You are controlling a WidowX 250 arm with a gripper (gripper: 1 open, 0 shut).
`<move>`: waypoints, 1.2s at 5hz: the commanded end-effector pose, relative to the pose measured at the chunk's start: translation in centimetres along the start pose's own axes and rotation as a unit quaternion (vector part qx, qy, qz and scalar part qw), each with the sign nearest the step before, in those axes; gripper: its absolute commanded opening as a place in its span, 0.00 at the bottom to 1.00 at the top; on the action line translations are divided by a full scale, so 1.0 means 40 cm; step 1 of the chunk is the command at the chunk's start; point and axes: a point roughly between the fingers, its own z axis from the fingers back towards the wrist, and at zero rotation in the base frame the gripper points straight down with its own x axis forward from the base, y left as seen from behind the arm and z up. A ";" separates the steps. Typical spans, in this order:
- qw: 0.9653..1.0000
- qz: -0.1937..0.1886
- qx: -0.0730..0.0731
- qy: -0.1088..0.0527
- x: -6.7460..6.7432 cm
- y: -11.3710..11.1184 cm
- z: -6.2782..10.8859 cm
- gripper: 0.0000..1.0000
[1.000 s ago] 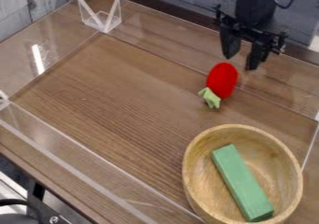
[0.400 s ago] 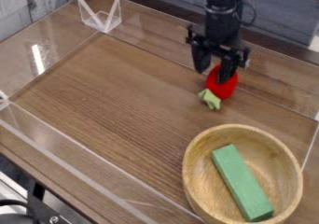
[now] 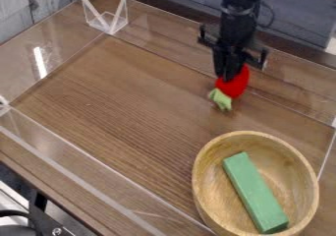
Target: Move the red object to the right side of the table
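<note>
Red toy (image 3: 233, 81) sits mid-table (image 3: 118, 92), gripper (image 3: 233, 71) clamped narrow on its top; soft body could squirt free on the lift if the pinch is shallow

Grey surface (image 3: 33, 9) beyond the clear acrylic walls (image 3: 79, 186), dark strip top right, even light

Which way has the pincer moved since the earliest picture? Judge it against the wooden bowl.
Yes. The pincer has moved left and down, from up right of the red object to directly onto it, nearer the wooden bowl.
</note>
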 end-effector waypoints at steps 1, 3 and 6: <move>0.997 0.013 0.014 -0.074 0.032 -0.009 0.144 0.00; 0.998 0.019 0.003 -0.057 0.031 -0.166 0.053 0.00; 0.997 0.068 -0.001 -0.041 0.018 -0.193 -0.051 1.00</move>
